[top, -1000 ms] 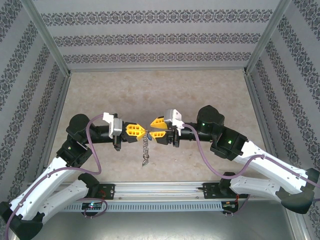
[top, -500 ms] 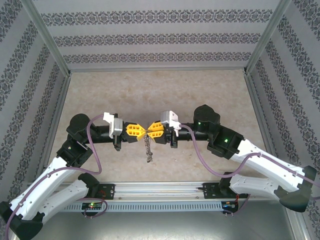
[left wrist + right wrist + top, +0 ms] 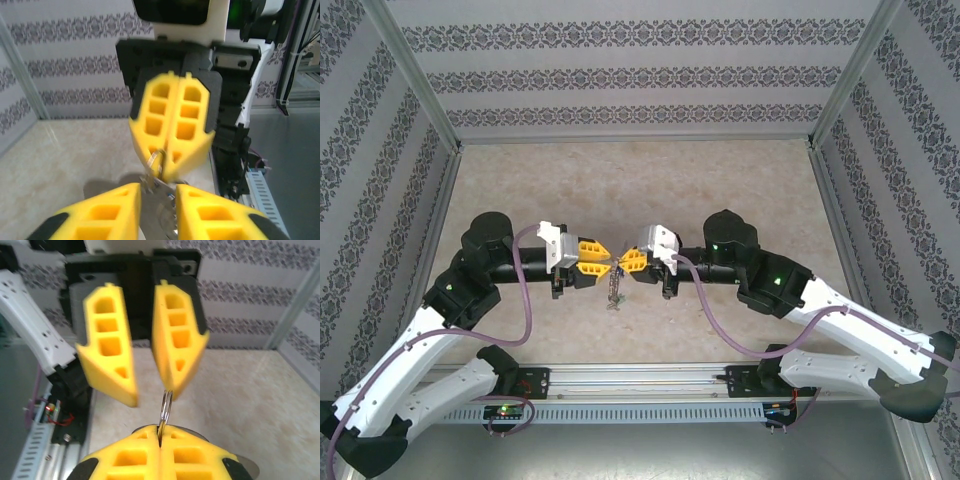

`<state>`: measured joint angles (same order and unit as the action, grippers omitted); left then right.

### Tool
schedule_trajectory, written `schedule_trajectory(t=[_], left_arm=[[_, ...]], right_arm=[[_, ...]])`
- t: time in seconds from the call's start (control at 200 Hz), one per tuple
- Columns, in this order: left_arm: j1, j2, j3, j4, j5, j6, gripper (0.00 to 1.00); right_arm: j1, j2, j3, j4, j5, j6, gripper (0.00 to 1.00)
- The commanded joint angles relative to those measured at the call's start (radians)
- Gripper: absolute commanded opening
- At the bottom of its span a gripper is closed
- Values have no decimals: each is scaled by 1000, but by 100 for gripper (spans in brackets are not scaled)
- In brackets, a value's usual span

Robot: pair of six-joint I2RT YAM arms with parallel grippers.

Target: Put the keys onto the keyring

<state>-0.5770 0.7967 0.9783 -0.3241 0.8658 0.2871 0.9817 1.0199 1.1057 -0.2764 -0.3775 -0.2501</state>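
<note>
1. Nearest, find the left gripper (image 3: 157, 189) with fingers standing a little apart, clamping nothing as far as can be seen.
2. In the gap between those fingers, see nothing held.
3. Just beyond the left fingertips, note a thin ring (image 3: 167, 410), pinched at its far edge by the right gripper (image 3: 171, 172), fingers fully closed on it.
4. Below both pairs of fingertips, see the bunch (image 3: 613, 292) hanging free above the table (image 3: 720, 180); cannot pick out the keys in it.
5. Expect light, stiff, smooth metal, likely to slip in the pads and to swing. Better to take hold across the flat faces, close to the ring, never on the dangling end.
</note>
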Motion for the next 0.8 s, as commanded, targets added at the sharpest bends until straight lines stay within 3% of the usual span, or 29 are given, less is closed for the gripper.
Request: schedule_trajectory(t=[0.0,0.13,0.505,0.794], left_arm=[[-11,19,78,-238,-71,176,28],[-11,64,151,-333,-91,247,28],[-22,110,179,-320,-29,247,30],[-34,143,175,-327,-47,260,31]], right_arm=[[27,30,87,-143,115,-101,0],[43,71,137,-235,137,-145,0],[45,140,228,-333,89,-187,0],[44,176,253,-342,29,-192,0]])
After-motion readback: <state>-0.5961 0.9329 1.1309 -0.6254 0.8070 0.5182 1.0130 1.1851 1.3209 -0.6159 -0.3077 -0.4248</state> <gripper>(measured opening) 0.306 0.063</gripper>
